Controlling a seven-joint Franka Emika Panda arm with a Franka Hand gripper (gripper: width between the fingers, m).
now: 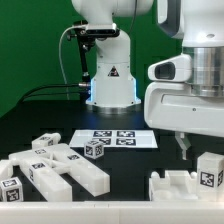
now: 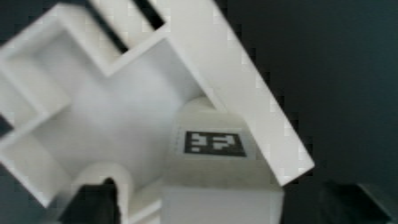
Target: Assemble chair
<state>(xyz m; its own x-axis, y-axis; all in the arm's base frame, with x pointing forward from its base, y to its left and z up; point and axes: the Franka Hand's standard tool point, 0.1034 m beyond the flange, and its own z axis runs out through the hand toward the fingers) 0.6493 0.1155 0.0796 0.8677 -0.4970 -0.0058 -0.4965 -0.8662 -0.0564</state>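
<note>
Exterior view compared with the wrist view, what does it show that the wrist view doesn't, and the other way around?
Exterior view only: the robot base, the marker board, a small tagged cube and a cluster of white chair parts at the exterior view's left. Wrist view only: a close look at a slotted white chair part and the tag on it. Both: tagged white parts on the dark table.
</note>
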